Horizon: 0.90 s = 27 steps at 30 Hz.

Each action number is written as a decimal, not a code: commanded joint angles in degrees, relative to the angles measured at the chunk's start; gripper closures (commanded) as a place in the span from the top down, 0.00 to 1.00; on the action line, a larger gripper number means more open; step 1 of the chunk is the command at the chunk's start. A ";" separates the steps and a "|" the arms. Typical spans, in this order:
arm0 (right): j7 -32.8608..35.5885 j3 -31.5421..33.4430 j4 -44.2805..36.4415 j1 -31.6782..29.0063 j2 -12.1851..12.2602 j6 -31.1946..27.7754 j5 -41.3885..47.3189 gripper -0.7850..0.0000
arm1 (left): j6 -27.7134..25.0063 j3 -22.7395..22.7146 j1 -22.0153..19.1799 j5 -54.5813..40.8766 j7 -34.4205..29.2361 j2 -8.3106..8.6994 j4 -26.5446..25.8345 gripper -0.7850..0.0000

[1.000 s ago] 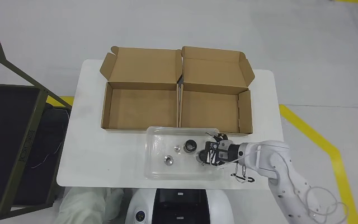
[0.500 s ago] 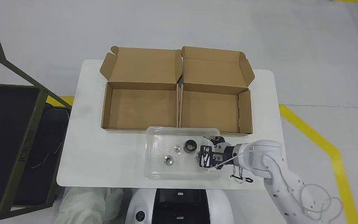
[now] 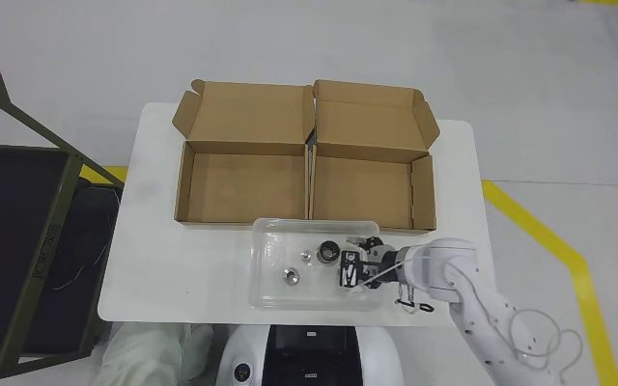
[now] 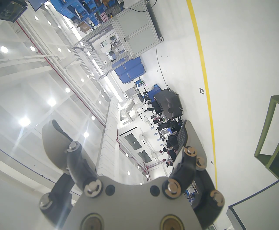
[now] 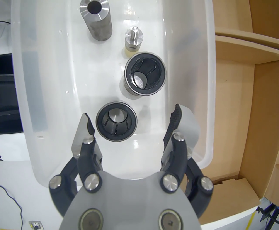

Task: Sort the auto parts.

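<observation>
Bearing (image 5: 116,124) upright in clear tray (image 5: 191,65); right pincer (image 5: 132,112) spread wide by it.

The table (image 3: 154,193) is white, the left cardboard box (image 3: 241,188) and the right cardboard box (image 3: 362,193) are plain brown, and the plastic bin (image 5: 21,87) is a milky translucent white. The larger linear bearing (image 5: 144,74) and the smaller linear bearing (image 5: 116,124) are black with silver rims, and the steel sleeve (image 5: 97,19) and the threaded fitting (image 5: 133,38) are bare silver-grey. The right gripper (image 5: 132,113) is grey metal with black ribbed pads (image 5: 172,122).

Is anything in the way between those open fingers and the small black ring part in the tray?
Nothing visible. The right gripper has its fingers open over the clear tray, and the small bearing stands just ahead of them, bare tray floor between.
</observation>
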 commanded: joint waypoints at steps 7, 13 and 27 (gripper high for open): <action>2.53 -2.42 1.00 1.28 0.14 0.12 0.03 0.84 | 0.00 0.00 0.00 0.00 0.00 0.00 0.00 1.00; 4.16 -4.19 2.20 2.56 0.14 0.62 0.46 0.82 | 0.00 0.00 0.00 0.00 0.00 0.00 0.00 1.00; 7.59 -6.64 3.01 4.07 0.47 1.37 1.90 0.57 | 0.00 0.00 0.00 0.00 0.00 0.00 0.00 1.00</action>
